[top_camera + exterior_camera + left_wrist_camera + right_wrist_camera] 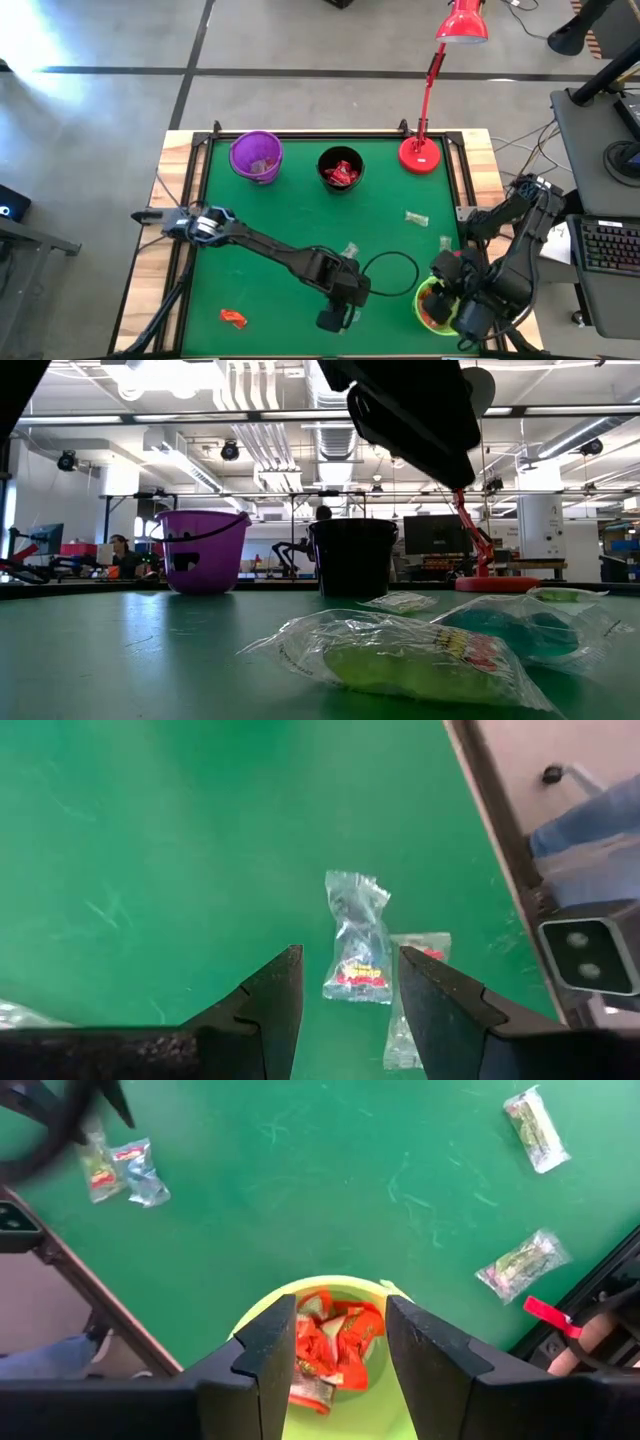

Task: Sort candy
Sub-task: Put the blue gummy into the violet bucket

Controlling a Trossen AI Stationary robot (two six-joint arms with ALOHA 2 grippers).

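We hover our left gripper (345,1010) above the near edge of the green table (280,215), fingers spread and empty, with a clear-wrapped sweet (357,938) lying flat right between the tips and a second one (408,1010) touching it on the side toward the table's edge. Over on the other side, our right gripper (338,1350) hangs over the green cup (262,1305), jaws apart and holding nothing, and we look straight down on the orange-red sweets (328,1345) piled inside. More candy lies scattered: two pale ones (416,216) out on the cloth toward the right, one red sweet (233,318) near the front left, and red wrappers (341,174) showing in the black cup (340,156) beside the purple cup (256,155). These things look feather-light, we reckon, with crinkly, slippery film around a small hard middle. The flared wrapper ends would likely slide or fold, so we judge the fat centre the place to pinch, squarely across its width, mindful the neighbour may come along.
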